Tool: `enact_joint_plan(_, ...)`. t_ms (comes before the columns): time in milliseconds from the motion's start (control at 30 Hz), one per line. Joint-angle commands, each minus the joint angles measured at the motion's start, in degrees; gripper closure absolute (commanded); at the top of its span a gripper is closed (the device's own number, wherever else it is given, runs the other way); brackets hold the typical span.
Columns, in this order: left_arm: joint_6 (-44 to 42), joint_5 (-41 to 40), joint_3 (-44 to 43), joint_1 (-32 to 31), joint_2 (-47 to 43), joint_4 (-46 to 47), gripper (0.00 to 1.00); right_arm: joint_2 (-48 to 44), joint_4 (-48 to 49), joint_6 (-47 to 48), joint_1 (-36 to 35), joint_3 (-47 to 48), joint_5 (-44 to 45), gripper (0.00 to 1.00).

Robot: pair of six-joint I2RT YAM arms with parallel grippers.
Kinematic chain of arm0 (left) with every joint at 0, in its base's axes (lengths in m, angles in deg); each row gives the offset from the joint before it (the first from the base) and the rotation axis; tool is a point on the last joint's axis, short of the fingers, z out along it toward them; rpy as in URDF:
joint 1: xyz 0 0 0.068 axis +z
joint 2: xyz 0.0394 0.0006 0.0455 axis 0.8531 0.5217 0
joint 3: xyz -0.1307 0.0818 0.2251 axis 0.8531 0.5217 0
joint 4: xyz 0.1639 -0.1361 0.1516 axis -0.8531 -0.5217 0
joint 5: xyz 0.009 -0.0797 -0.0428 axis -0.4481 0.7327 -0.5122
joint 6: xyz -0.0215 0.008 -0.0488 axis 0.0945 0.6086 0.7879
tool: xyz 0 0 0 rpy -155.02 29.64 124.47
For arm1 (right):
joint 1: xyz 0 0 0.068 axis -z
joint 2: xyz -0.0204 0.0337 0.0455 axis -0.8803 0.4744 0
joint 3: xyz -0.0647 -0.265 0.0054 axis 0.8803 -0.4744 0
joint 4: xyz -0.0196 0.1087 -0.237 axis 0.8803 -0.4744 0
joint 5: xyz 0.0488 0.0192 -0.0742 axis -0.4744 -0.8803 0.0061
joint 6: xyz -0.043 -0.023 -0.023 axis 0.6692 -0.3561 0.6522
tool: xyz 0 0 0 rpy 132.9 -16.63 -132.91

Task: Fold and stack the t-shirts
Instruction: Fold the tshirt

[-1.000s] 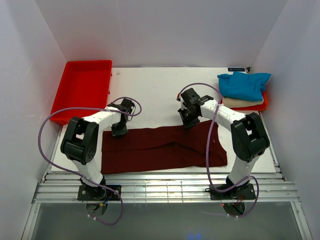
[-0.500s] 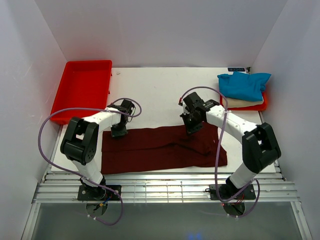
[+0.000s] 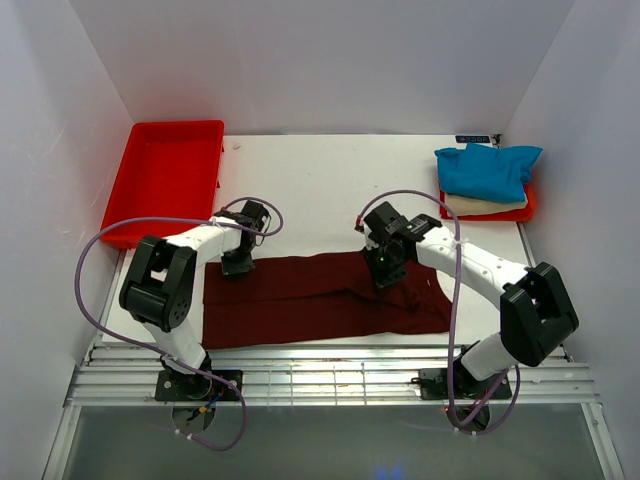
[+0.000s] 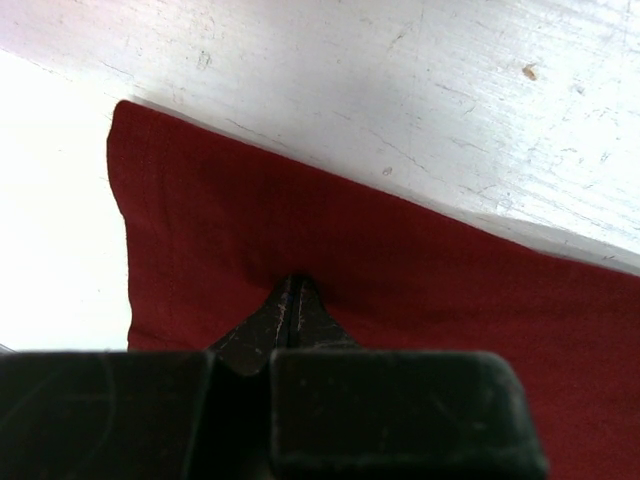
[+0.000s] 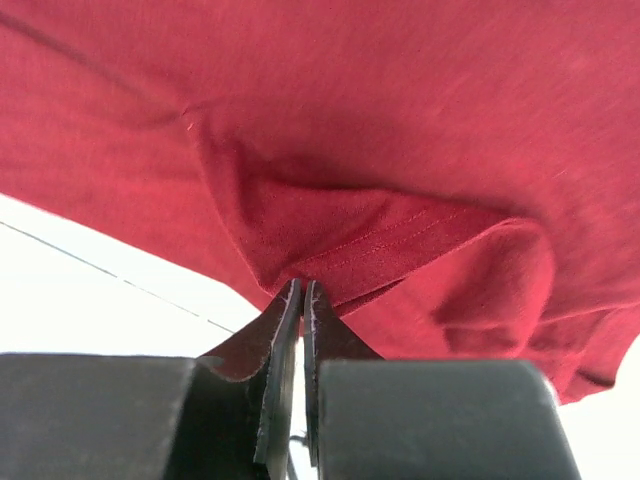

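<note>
The dark maroon t-shirt (image 3: 310, 298) lies as a long folded band across the near part of the table. My left gripper (image 3: 237, 265) is shut on its far left corner; the left wrist view shows closed jaws pinching the maroon cloth (image 4: 400, 270) flat on the table. My right gripper (image 3: 386, 277) is shut on the far right edge and holds it lifted; the right wrist view shows the hem of the shirt (image 5: 400, 180) bunched in the jaws. The bright blue t-shirt (image 3: 487, 168) lies on the cream t-shirt (image 3: 480, 205) at the back right.
A red tray (image 3: 165, 175) stands at the back left. Another red tray (image 3: 527, 208) holds the blue and cream shirts at the back right. White walls close in the table on three sides. A metal rail runs along the near edge.
My right gripper has moved toward the near edge, dragging the shirt's far right edge over the lower layer. The left gripper has stayed in place.
</note>
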Motion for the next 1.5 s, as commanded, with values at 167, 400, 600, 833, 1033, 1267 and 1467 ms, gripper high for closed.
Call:
enact_joint_plan(167,-0.09,-0.85,1.06,-0.12,-1.69,0.57,0.95,-4.54,-4.20,-4.27,-3.60,-4.18,-3.70,0.92)
enact_joint_plan(400,-0.97,-0.85,-0.08,-0.12,-0.46,0.84,0.95,-6.12,-4.82,-5.59,-5.18,-5.42,-7.39,0.92)
enact_joint_plan(600,-1.33,-0.67,-1.14,-0.12,0.34,0.93,0.96,-5.95,-6.57,-4.80,-6.85,-3.93,-8.80,0.80)
enact_joint_plan(833,-1.41,-0.76,-1.05,-0.12,0.34,0.92,0.96,-7.62,-8.94,-5.58,-7.29,3.54,-1.89,0.63)
enact_joint_plan(1033,-1.68,-0.85,-1.23,-0.12,0.07,0.84,0.96,-4.56,-8.86,-8.39,-5.45,7.15,14.28,0.61)
enact_joint_plan(1267,-2.03,-1.20,-1.49,-0.12,-0.36,0.22,0.96,3.80,-3.08,-9.02,2.63,1.79,20.73,0.90)
enact_joint_plan(1467,-2.03,-0.50,-1.49,-0.12,-0.28,-0.22,0.96,9.77,0.80,-8.14,7.03,1.17,22.49,0.92)
